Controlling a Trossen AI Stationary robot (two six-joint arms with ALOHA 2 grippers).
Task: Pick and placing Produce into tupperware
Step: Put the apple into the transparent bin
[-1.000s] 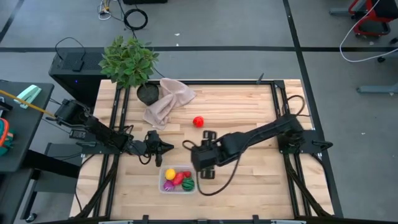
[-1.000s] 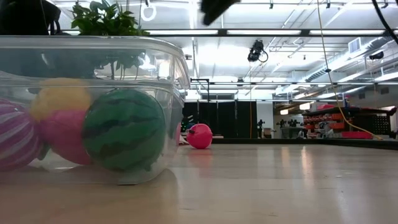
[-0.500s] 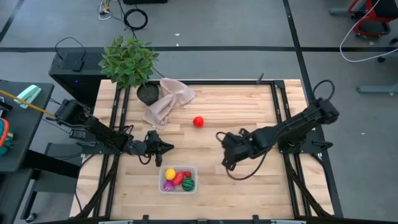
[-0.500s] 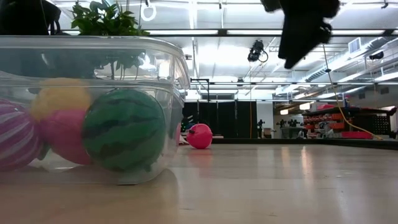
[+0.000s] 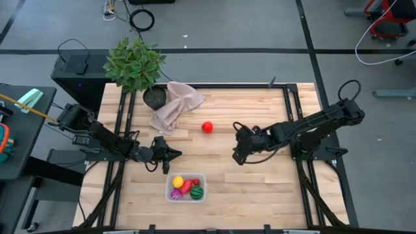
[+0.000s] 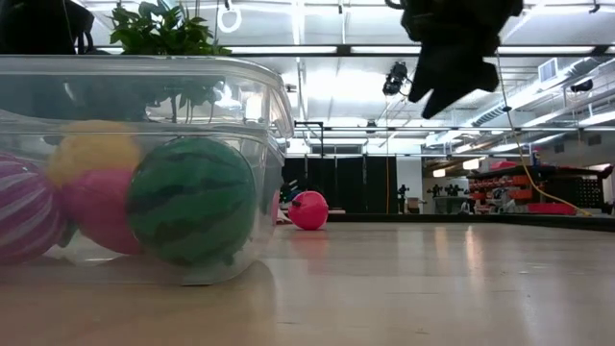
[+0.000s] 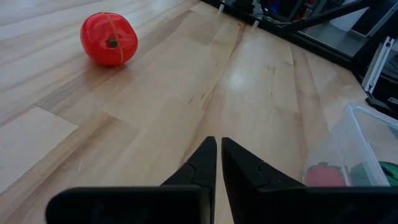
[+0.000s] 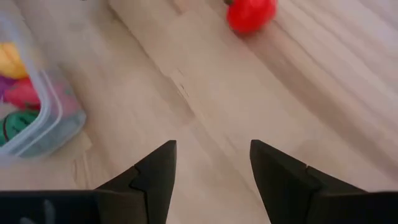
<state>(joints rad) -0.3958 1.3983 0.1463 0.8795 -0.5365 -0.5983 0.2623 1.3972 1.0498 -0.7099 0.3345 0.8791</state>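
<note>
A clear rectangular tub (image 5: 186, 187) sits near the table's near edge and holds yellow, purple, red and green striped toy produce (image 6: 192, 200). One red toy fruit (image 5: 207, 127) lies alone on the wood near the middle, also seen in the left wrist view (image 7: 109, 39) and the right wrist view (image 8: 250, 14). My right gripper (image 5: 239, 153) hovers open above the table, right of the tub and near the red fruit, empty (image 8: 211, 163). My left gripper (image 5: 170, 153) waits shut just beyond the tub's far left corner (image 7: 218, 155).
A beige cloth (image 5: 174, 106) lies crumpled by a potted plant (image 5: 135, 65) at the far left corner. Black frame rails run along the table's left and right sides. Bare wood lies between the tub, the red fruit and the right arm.
My right gripper has drawn back from over the tub toward the table's right and slightly toward the far edge, sinking lower above the table. The tub and the red fruit have stayed where they were.
</note>
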